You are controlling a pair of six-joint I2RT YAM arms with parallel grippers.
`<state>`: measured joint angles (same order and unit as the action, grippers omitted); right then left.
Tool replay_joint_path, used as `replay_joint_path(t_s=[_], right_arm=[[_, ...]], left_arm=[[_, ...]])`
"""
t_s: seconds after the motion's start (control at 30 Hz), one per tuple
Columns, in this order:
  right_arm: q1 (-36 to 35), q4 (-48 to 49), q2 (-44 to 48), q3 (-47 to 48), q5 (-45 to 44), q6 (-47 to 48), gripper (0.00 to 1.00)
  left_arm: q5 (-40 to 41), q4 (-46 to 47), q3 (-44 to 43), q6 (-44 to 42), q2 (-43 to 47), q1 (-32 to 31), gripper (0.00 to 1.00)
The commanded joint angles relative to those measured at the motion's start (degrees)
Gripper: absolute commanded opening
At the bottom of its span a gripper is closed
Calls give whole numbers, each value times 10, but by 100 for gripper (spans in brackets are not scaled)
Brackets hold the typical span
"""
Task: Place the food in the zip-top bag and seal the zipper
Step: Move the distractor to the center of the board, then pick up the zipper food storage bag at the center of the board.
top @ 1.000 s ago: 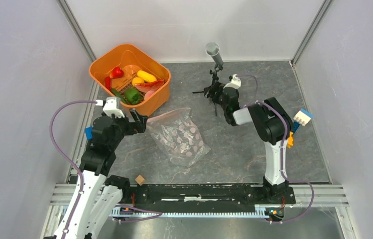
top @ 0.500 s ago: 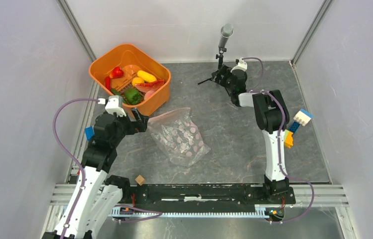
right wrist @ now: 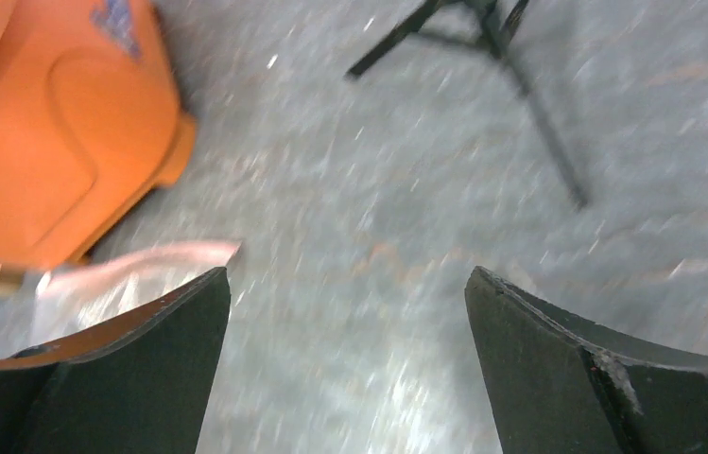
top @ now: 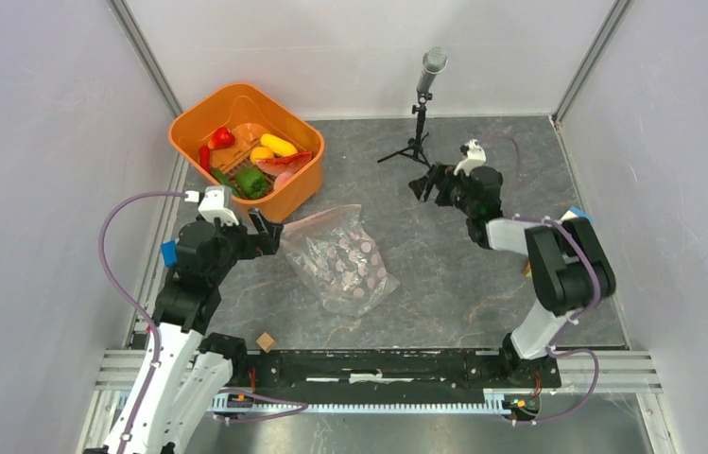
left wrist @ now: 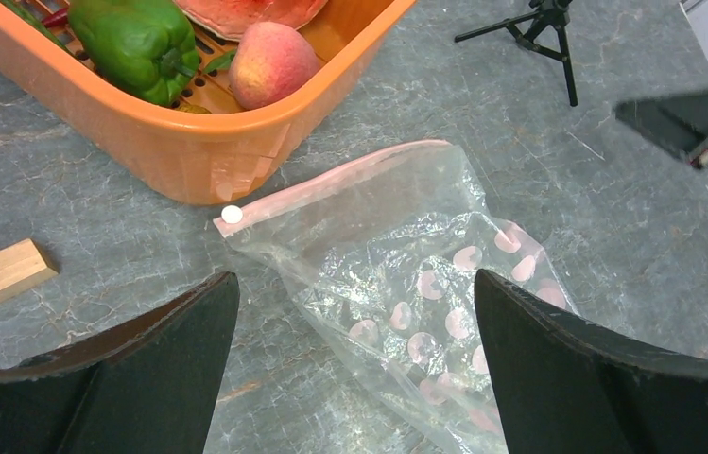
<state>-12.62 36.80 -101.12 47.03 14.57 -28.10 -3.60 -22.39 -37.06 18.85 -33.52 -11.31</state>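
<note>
The food lies in the orange basket (top: 200, 113): a red pepper (top: 222, 137), a yellow piece (top: 279, 145) and a green bell pepper (top: 252, 182). The left wrist view shows that pepper (left wrist: 137, 43) beside a peach (left wrist: 274, 64). The clear dotted zip-top bag (top: 342, 263) lies flat in front of the basket. Its pink zipper (left wrist: 340, 177) faces the basket. My left gripper (top: 269, 232) hovers open over the bag's (left wrist: 406, 284) left corner. My right gripper (top: 428, 183) is open, right of the bag, above bare table.
A microphone on a small tripod (top: 423, 104) stands at the back, just behind my right gripper. A small wooden cube (top: 266, 341) sits near the front rail. Coloured blocks (top: 577, 215) peek out behind the right arm. Walls close in both sides.
My right arm has risen and drawn back slightly from the tripod, its elbow swinging rightward. The microphone, tilted a second ago, now stands upright. The left arm has hardly moved.
</note>
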Motion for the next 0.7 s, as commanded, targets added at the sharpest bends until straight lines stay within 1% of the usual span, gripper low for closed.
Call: replay_joint_path(t_s=[0.0,0.1,0.13,0.2,0.27,0.33,0.37,0.4,0.47,0.53,0.57,0.63,0.67], right_arm=[[-44,49,85,-118,82,-14,99],[-112,64,119,-169,87,-21,99],[-134,76,128,-182,89,-27,93],[-164,106,140,-208,86,-45,91],[-182,107,149,-218,85,-49,87],[-196,73,155,-214,77,-28,84],[-202,52,156,-210,71,-10,79],[-208,30,157,-206,67,6,72],[-216,-1,157,-198,64,37,63],[-223,-26,155,-187,76,69,57],[-226,-44,154,-180,79,86,55],[-230,-72,152,-169,80,112,55],[-231,-81,151,-164,83,125,53]], left_arm=[[-4,7,0,12,12,3,100],[-9,6,1,13,15,4,100],[-9,5,1,13,16,4,100],[-7,1,1,11,18,4,100],[-7,0,1,11,19,4,100],[-9,2,1,12,18,4,100],[-10,2,1,12,18,4,100],[-11,3,1,12,16,4,100],[-13,3,1,12,16,4,100],[-14,4,1,13,15,4,100],[-15,3,1,13,15,4,100],[-14,2,1,13,15,4,100],[-14,3,1,13,15,4,100]])
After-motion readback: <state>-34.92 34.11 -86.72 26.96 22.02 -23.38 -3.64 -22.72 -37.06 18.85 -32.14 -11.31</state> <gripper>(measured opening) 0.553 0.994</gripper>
